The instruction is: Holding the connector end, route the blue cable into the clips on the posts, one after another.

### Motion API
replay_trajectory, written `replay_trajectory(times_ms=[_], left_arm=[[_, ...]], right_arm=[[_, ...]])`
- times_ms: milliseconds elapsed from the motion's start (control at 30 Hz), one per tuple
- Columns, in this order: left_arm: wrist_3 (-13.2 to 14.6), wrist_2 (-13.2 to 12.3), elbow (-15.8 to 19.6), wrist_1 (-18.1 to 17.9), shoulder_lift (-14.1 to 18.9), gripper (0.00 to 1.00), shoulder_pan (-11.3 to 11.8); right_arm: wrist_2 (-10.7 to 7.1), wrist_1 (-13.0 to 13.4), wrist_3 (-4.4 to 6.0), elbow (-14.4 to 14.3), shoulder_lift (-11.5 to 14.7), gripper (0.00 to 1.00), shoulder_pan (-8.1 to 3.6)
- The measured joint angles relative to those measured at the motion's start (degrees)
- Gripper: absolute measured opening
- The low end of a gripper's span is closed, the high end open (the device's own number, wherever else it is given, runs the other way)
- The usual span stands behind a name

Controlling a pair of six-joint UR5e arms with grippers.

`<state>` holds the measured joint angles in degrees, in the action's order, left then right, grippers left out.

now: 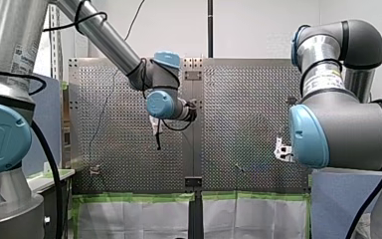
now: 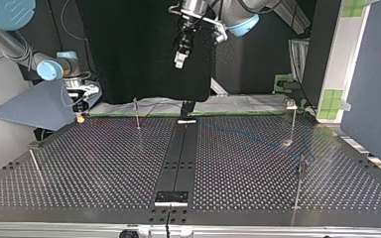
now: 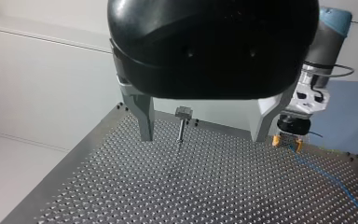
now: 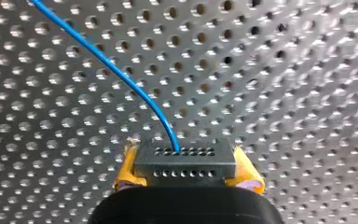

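R hand (image 4: 187,171) clamped on connector (image 4: 185,161), blue cable (image 4: 107,63) leads ahead; L hand (image 3: 203,136) apart.

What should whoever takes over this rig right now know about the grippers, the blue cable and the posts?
My right gripper: shut on the connector, yellow pads at its sides, low over the table.
My left gripper: open, empty, raised, with a post ahead between its fingers.
The blue cable: runs from the connector back to the posts already routed.
Done: connector grasped. Clips on the earlier posts hold the cable.
Left: route the cable into every remaining clip.
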<state>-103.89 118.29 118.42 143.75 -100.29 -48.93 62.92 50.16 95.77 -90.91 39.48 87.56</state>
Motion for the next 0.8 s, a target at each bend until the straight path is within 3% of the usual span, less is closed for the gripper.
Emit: replay_trajectory(times_ms=[300, 467, 800], left_arm=[[-0.92, 0.08, 4.80, -3.85, 4.78, 1.00, 0.66], [-0.61, 0.61, 7.34, -5.74, 7.14, 1.00, 0.63], [0.14, 1.02, 11.83, -9.58, 4.49, 1.00, 0.26]], right_arm=[[-0.09, -4.04, -0.66, -0.04, 4.42, 0.00, 0.97], [-0.67, -5.49, -1.67, -0.09, 6.81, 0.00, 1.65], [-0.45, -5.79, -2.11, -1.65, 11.54, 0.00, 2.61]])
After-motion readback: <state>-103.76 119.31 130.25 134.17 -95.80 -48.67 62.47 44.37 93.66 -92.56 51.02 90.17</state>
